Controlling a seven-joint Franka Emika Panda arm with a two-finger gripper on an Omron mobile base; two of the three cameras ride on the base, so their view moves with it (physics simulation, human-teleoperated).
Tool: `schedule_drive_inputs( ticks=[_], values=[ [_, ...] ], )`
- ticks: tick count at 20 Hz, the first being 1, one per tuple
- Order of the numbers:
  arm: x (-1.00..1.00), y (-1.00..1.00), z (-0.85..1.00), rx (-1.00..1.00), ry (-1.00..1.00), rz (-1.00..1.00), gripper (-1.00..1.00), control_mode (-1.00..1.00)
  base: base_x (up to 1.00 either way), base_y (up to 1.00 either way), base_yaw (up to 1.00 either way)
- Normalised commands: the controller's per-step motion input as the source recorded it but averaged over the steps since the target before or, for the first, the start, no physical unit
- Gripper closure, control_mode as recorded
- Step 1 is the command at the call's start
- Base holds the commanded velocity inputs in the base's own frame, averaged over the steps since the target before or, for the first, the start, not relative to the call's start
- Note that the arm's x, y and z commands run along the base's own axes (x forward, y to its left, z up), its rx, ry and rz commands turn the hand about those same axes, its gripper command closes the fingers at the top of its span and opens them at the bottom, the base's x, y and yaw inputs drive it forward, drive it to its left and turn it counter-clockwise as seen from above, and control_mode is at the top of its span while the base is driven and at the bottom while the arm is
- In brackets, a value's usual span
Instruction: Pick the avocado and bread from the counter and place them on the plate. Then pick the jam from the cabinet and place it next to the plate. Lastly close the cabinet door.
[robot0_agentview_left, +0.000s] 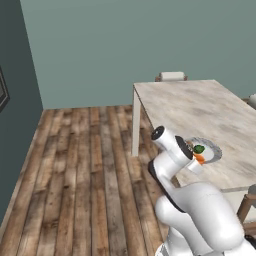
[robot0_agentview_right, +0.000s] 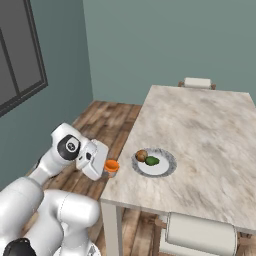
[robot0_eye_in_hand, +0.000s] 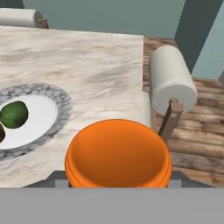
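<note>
Jam jar (robot0_agentview_right: 111, 166), orange lid up, sits clamped in the pincer (robot0_agentview_right: 108, 168) at the near-left corner of the desk (robot0_agentview_right: 210, 130), just beside the plate (robot0_agentview_right: 171, 163) on its left; whether the jar's base touches the marble top I cannot tell. In the hand view the orange lid (robot0_eye_in_hand: 118, 153) sits close up, with the plate (robot0_eye_in_hand: 61, 109) to its left. On the plate: avocado (robot0_agentview_right: 152, 160), dark green, and bread (robot0_agentview_right: 141, 155), brown, side by side and touching or nearly so, the bread nearer the jar. Beyond the plate, a cushioned chair (robot0_agentview_right: 197, 82) stands at the desk's far end; another chair (robot0_agentview_right: 200, 234) at the near edge. Plank floor (robot0_agentview_left: 75, 170) left of the desk.
</note>
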Motion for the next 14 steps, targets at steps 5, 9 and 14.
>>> schedule_drive_inputs(
  ticks=[5,9,14],
  values=[
    [0.09,-0.16,-0.01,0.01,0.0,0.01,1.0,-1.0,0.0,0.0,0.0],
    [0.26,0.0,-0.12,0.0,0.0,0.02,1.0,-1.0,0.0,0.0,0.0],
    [0.22,0.0,-0.12,0.0,0.0,0.02,1.0,-1.0,0.0,0.0,0.0]
  ],
)
